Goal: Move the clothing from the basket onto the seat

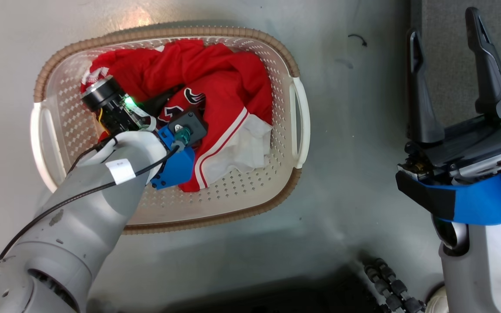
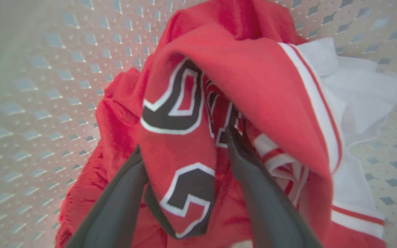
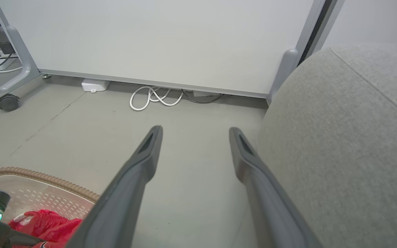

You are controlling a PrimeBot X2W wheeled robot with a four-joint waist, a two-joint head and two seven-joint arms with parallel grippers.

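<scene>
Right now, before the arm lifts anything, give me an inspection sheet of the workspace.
Surface: grey floor, basket standing on it.
Job's things: red clothing heaped inside basket; grey seat to the right.
Clutter: small dark scrap on floor between basket and seat.
Hands: left hand open, fingers astride a lettered fold; right hand open, holding nothing, beside seat.
Cables: white cable looped under panel; black cable along left forearm.
Surroundings: pale wheeled panel, white box at its foot.

Soft cloth, hard plastic.
The red jerseys [image 1: 228,87] look soft and matt; the laundry basket [image 1: 68,108] is smooth perforated plastic, its brown rim [image 1: 168,31] ribbed; at right the couch cushion [image 3: 339,137] is coarse grey fabric.
</scene>
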